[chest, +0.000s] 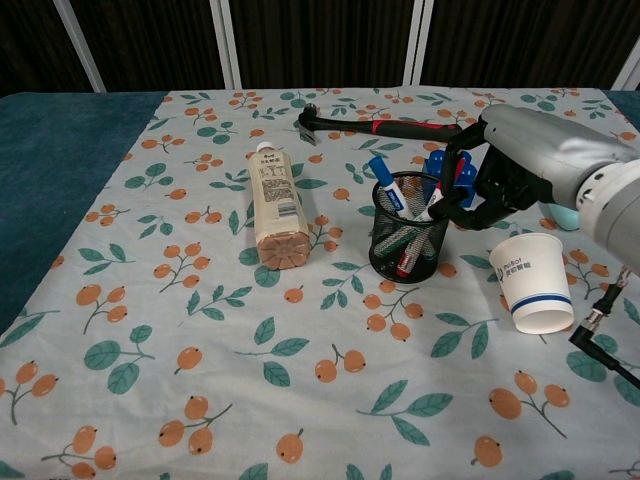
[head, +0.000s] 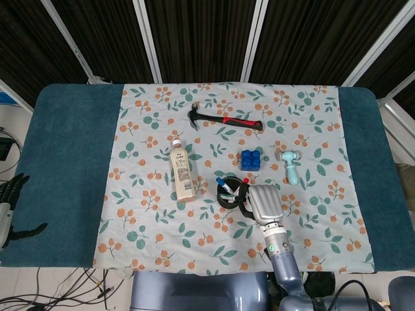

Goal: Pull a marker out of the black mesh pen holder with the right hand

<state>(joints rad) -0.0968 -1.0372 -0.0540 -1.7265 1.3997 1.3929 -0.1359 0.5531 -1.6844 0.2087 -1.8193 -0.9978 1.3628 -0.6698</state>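
The black mesh pen holder [chest: 408, 242] stands upright on the floral cloth and holds several markers, among them a blue-capped one [chest: 385, 178] leaning left. My right hand [chest: 482, 186] is at the holder's right rim. Its dark fingers [chest: 449, 192] curl around the top of a red-capped marker [chest: 461, 170] whose lower end is still in the holder. From the head view, the hand's grey back [head: 264, 201] hides the right side of the holder [head: 229, 193]. My left hand [head: 9, 202] hangs off the table's left edge with its fingers apart and holds nothing.
A paper cup [chest: 532, 283] stands just right of the holder, under my right forearm. A bottle [chest: 272, 206] lies to the holder's left. Behind it are a hammer [chest: 380, 126], a blue brick [head: 251, 159] and a teal mallet [head: 290, 166].
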